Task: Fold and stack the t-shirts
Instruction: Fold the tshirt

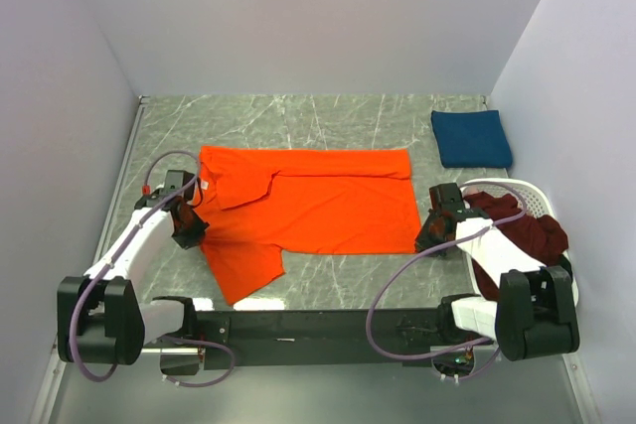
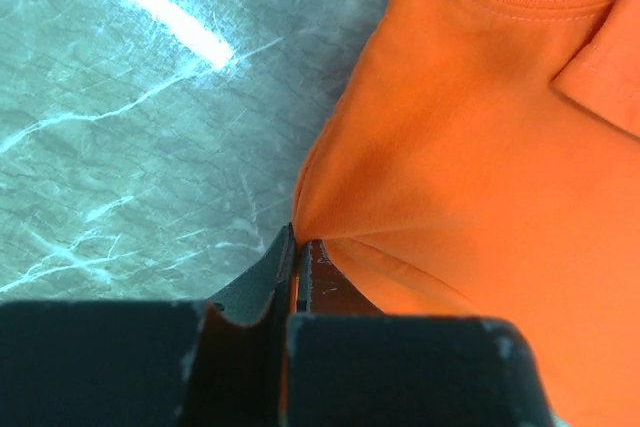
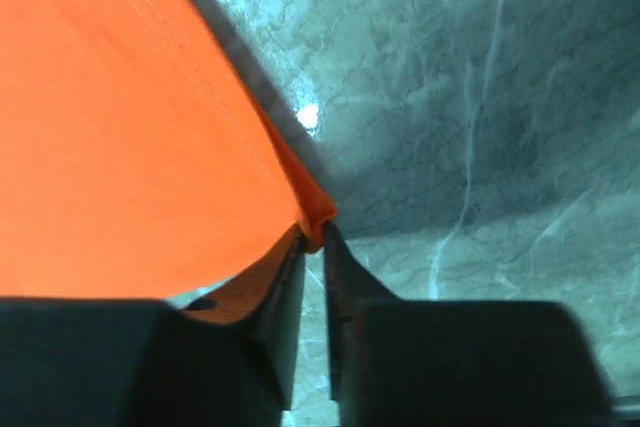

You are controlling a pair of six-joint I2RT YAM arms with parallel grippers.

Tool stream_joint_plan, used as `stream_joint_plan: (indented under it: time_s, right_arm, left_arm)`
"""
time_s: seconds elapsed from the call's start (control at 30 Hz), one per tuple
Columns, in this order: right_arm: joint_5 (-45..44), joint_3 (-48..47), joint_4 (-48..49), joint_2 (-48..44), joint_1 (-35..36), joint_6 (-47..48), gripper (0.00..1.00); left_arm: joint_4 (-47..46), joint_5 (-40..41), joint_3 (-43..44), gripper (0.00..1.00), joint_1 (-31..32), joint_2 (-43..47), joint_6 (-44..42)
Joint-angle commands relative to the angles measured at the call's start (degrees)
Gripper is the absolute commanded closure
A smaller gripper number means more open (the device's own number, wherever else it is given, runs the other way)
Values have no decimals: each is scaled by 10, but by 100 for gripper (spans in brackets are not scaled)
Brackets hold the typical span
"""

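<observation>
A bright orange t-shirt (image 1: 318, 201) lies spread on the marble table, partly folded, with one sleeve pointing toward the near edge. My left gripper (image 1: 189, 233) is shut on the shirt's left edge; in the left wrist view the cloth (image 2: 480, 147) bunches into the closed fingertips (image 2: 300, 240). My right gripper (image 1: 427, 238) pinches the shirt's near right corner, and the orange hem (image 3: 120, 127) is caught between its tips (image 3: 318, 232). A folded navy t-shirt (image 1: 471, 138) sits at the back right. A dark maroon t-shirt (image 1: 532, 230) lies in the basket.
The white oval basket (image 1: 532, 196) stands at the right edge, close beside my right arm. Grey walls enclose the table on the left, back and right. Bare marble (image 1: 298, 121) shows behind the orange shirt.
</observation>
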State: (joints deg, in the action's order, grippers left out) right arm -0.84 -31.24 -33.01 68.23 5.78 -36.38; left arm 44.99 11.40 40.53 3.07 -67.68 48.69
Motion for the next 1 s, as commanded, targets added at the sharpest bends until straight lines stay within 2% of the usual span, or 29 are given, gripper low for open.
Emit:
stream_joint_plan:
  time_s: [0.0,0.1,0.4,0.97]
  right_arm:
    - [-14,4,-16,-29,-3,-11,87]
    - [-21,-7,-31,-45,-2,-11,100]
    - [2,-62,-59,-45,-2,3,100]
    - [22,-237,-51,119,-34,53,100]
  left_arm:
    - [11,-8,25,99,-9,13,-17]
    - [12,-22,24,99,-18,18,-23]
    - [20,-49,49,99,-43,9,-41]
    - [11,-92,175,99,-76,-133,-88]
